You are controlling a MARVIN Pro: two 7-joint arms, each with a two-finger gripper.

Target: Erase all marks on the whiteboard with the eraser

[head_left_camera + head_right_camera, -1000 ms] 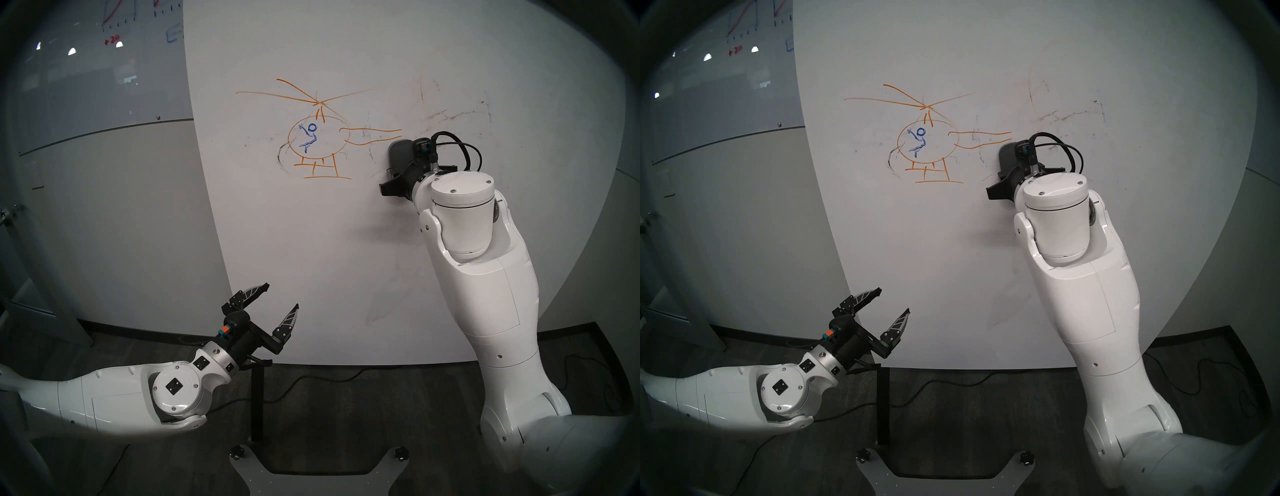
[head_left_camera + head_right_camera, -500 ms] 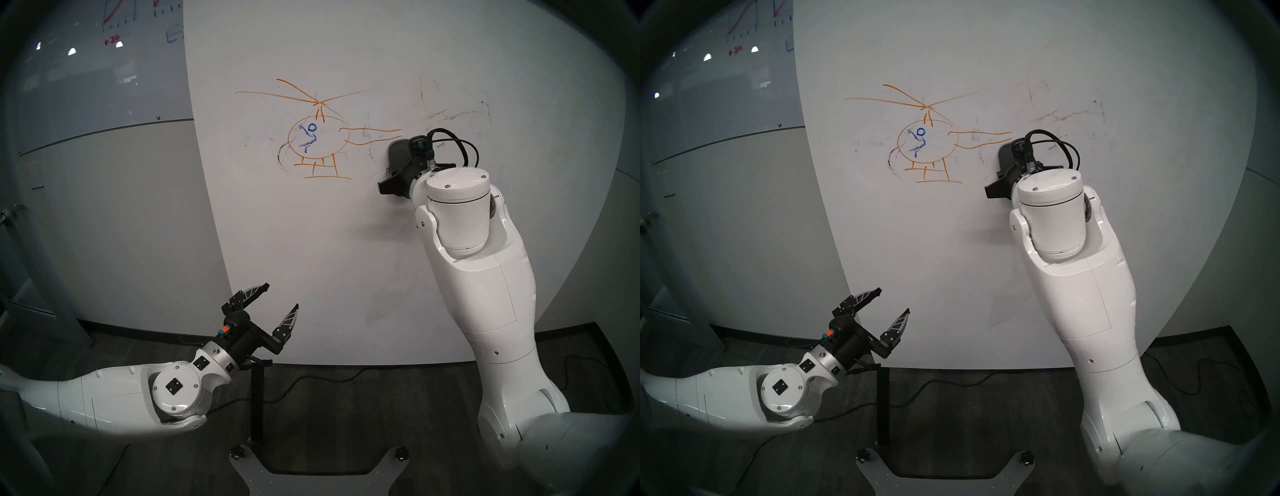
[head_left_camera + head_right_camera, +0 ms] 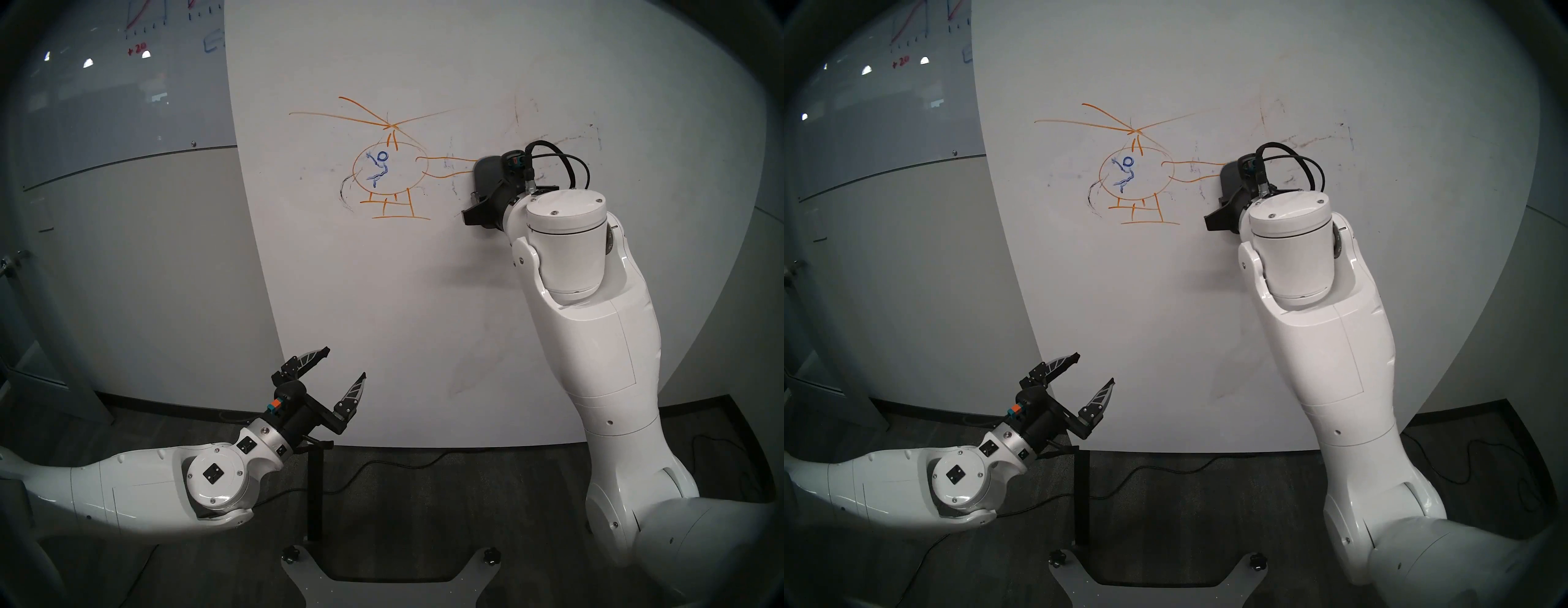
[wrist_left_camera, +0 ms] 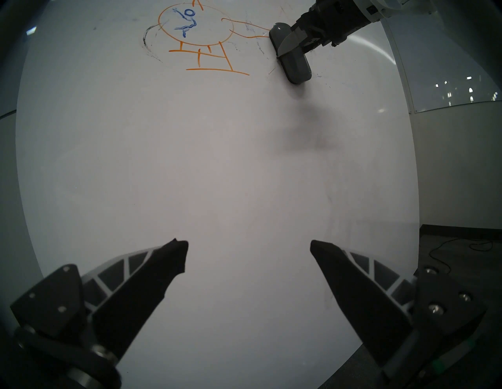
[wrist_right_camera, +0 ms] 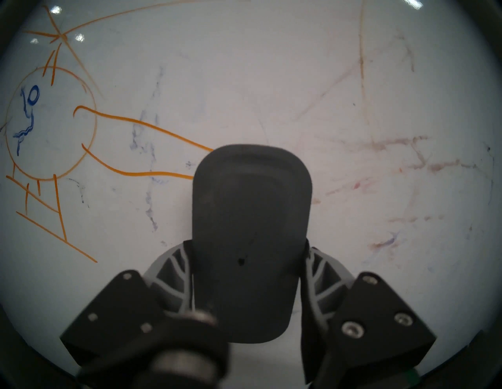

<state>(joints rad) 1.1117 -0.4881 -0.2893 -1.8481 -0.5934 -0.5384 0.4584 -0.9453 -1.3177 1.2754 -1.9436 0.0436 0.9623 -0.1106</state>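
The right tool (image 5: 245, 274) pinches the eraser (image 5: 251, 217) flat against the whiteboard (image 3: 382, 297), its top end touching the orange helicopter's (image 3: 392, 167) tail lines. Faint reddish smudges (image 5: 402, 163) lie toward the right edge. Near the bottom edge, the left tool (image 3: 344, 364) hangs spread, empty.

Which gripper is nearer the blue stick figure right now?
Right. The right gripper is beside the helicopter's tail, level with the blue stick figure; the left gripper hangs open well below.

Eraser (image 3: 488, 178) on whiteboard (image 3: 382, 297), right of helicopter drawing (image 3: 388, 170)
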